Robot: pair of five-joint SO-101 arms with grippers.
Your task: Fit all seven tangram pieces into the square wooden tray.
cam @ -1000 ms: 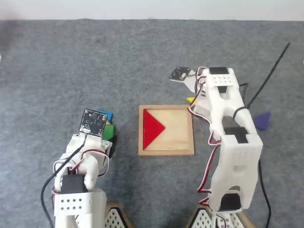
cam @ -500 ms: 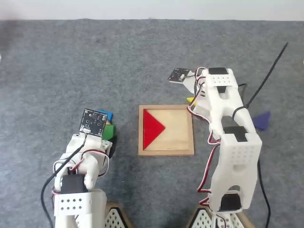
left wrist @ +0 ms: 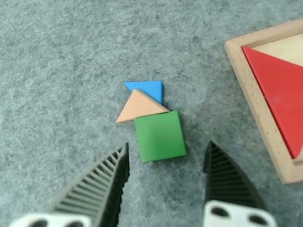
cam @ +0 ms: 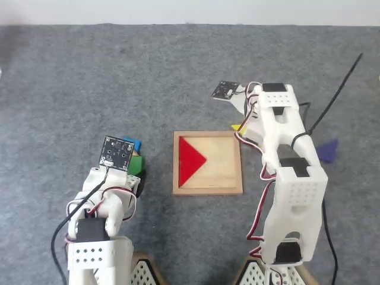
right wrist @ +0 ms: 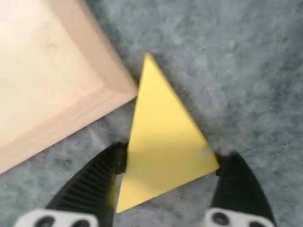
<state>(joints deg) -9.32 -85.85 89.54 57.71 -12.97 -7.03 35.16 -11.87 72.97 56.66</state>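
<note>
The square wooden tray lies mid-table with a red triangle in its left part. My right gripper is down at the tray's far right corner, its fingers against both sides of the yellow triangle, which sits just outside that corner. My left gripper hangs open above the carpet to the left of the tray. Just ahead of it lie a green square, a peach triangle and a blue triangle, all touching.
A purple piece lies on the carpet to the right of the right arm. A black cable runs across the far right. Grey carpet stretches wide behind the tray.
The right arm's wrist has shifted slightly over the yellow triangle. The left arm and the loose pieces have stayed still.
</note>
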